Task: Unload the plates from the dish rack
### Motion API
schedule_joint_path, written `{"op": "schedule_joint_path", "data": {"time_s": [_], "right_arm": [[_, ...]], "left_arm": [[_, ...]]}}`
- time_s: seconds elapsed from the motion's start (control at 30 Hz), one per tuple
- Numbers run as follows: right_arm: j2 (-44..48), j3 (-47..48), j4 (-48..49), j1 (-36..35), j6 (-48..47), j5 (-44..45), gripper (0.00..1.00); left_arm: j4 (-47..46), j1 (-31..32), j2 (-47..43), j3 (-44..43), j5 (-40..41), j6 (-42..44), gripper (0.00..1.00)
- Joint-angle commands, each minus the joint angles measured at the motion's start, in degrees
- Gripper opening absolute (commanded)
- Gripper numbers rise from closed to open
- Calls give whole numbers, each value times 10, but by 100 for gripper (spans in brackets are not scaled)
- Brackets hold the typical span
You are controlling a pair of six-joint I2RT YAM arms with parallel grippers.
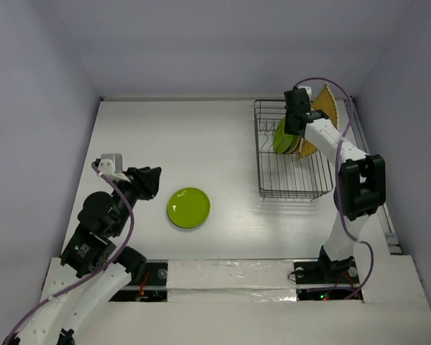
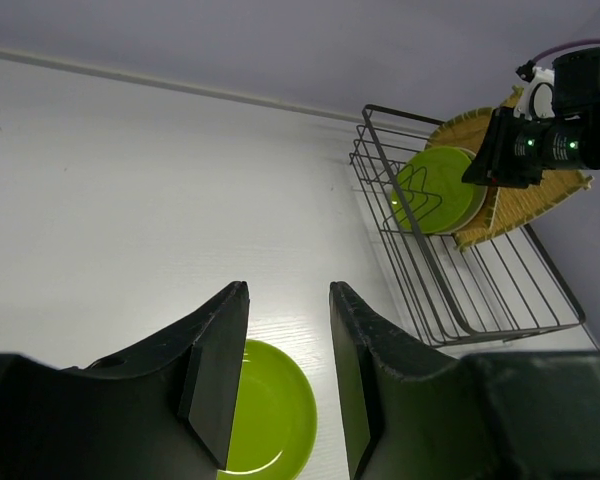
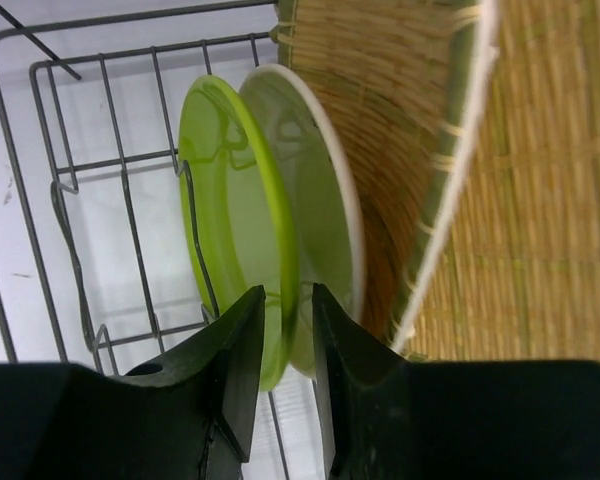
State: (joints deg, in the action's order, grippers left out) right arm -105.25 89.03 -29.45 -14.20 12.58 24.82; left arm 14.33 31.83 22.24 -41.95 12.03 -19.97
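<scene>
Right gripper (image 3: 289, 300) fingers fill the bottom of my wrist view. The jaws are parted astride the rim of the racked lime-green plate (image 3: 230, 200), and I can't tell whether the pads touch it. That plate stands on edge in the dish rack (image 1: 302, 176), which sits at the far right corner of the table (image 1: 201, 136). A wire prong (image 3: 192, 235) rises just in front of its face. Close behind it stands the cream plate (image 3: 332, 200). Behind that come the nearer woven tray (image 3: 400, 130) and the farther woven tray (image 3: 550, 220), leaning at the rack's right side and crowding it. Toward the near left of the table, my left gripper (image 2: 288, 300) hovers with jaws spread and nothing between them, to the left of the loose lime-green plate (image 1: 188, 208) lying flat on the table.
</scene>
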Motion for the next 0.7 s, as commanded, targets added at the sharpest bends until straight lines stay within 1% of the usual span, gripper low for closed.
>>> {"op": "schedule_joint_path", "data": {"time_s": [0.0,0.07,0.17,0.23,0.27,0.4,0.53,0.57,0.63,0.67], "right_arm": [[-16,32,15,3,-7,3,27],[-17,33,18,3,-7,8,19],[6,23,34,3,-6,21,18],[30,19,44,3,-9,32,13],[37,20,45,3,-12,43,9],[72,30,38,3,-27,67,8],[109,40,34,3,-32,71,7],[128,40,33,3,-31,67,7],[150,40,34,3,-26,30,6],[172,40,34,3,-22,-5,6]], "left_arm": [[-34,-5,3,6,-9,8,35],[-36,-5,3,6,-9,7,35],[-38,-10,5,6,-13,7,35],[-40,-10,7,6,-17,8,35],[-41,-15,8,6,-19,8,35],[-44,-26,11,7,-33,8,35],[-45,-26,11,7,-36,8,35],[-45,-26,11,7,-36,8,35],[-45,-26,11,7,-35,8,35],[-45,-26,11,7,-34,8,35]]}}
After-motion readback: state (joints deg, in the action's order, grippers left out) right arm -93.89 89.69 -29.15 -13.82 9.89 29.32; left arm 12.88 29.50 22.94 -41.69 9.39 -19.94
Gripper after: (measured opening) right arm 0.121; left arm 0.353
